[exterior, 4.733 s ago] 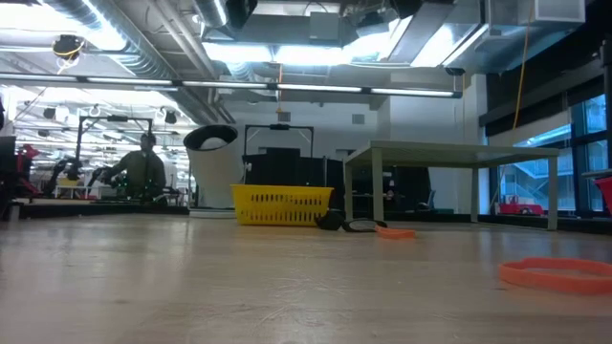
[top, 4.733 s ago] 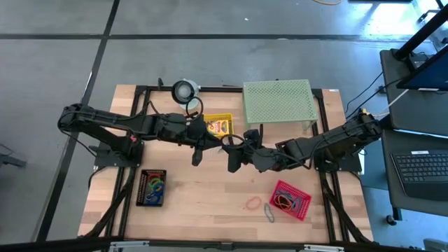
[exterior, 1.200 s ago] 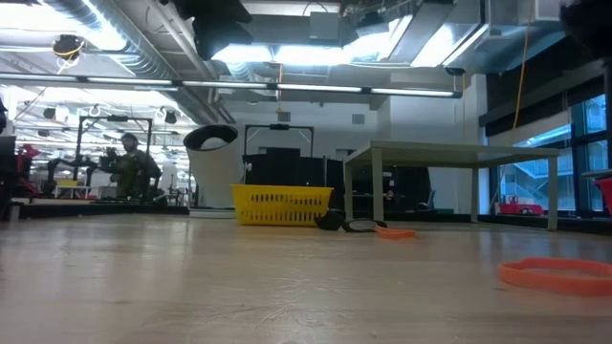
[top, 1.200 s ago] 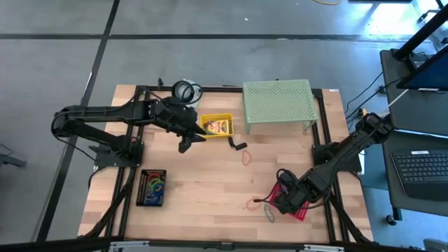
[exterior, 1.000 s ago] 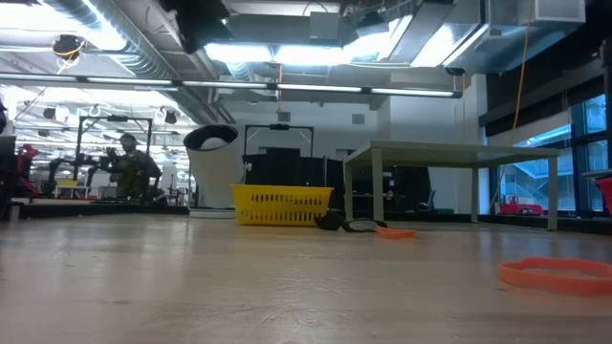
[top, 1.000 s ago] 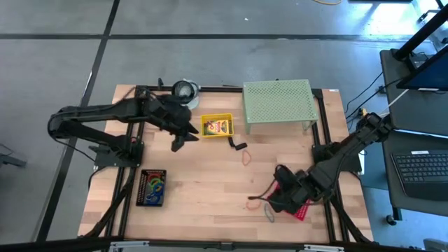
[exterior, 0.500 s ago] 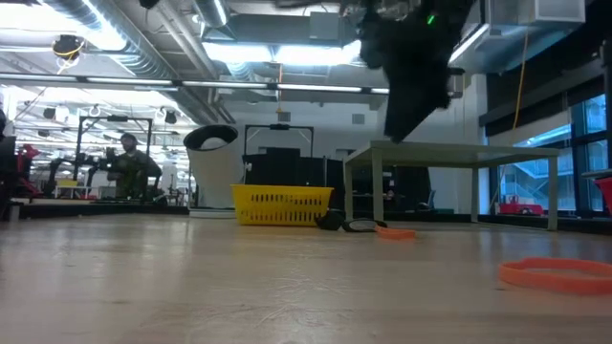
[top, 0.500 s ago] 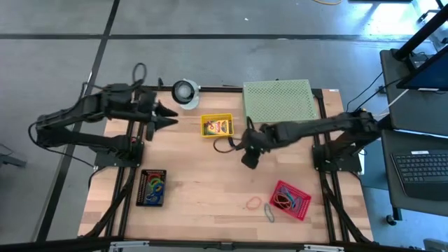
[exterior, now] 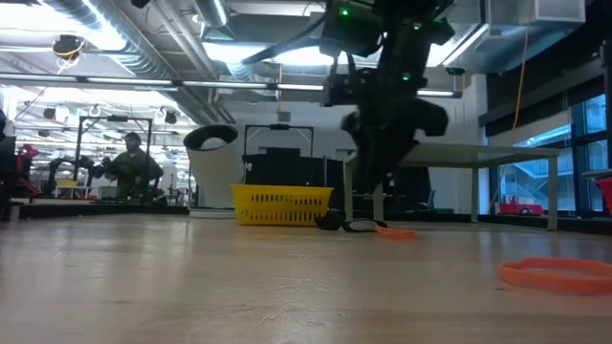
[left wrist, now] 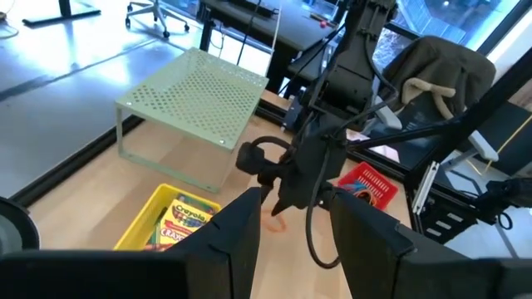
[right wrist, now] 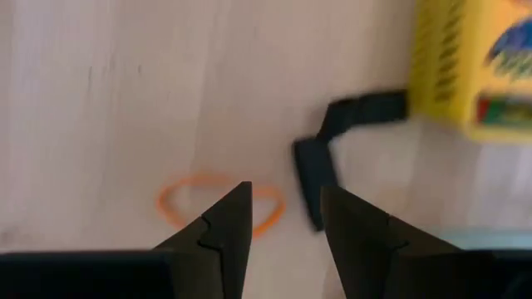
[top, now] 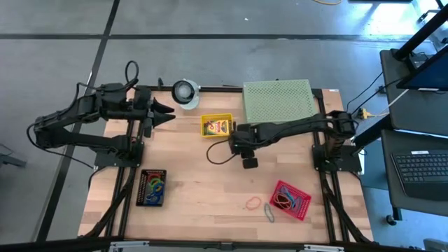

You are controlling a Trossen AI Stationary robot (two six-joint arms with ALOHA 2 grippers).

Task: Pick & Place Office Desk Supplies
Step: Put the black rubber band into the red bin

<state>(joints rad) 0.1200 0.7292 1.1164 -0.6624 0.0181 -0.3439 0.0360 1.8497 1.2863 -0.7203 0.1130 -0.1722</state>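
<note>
- Waiting at the table's ten o'clock edge, the left gripper [top: 166, 115] stood with fingers apart, holding nothing.
- Black tray [top: 152, 187] of coloured bands sat toward seven o'clock.
- Crayon box lay in the yellow basket [top: 217, 125], near twelve o'clock of centre.
- Right gripper [right wrist: 283, 220] hovered at centre, fingers apart and empty, over an orange rubber band [right wrist: 218, 202] with a black clip [right wrist: 320, 162] beside it.
- Red basket [top: 290, 199] held bands at five o'clock.
</note>
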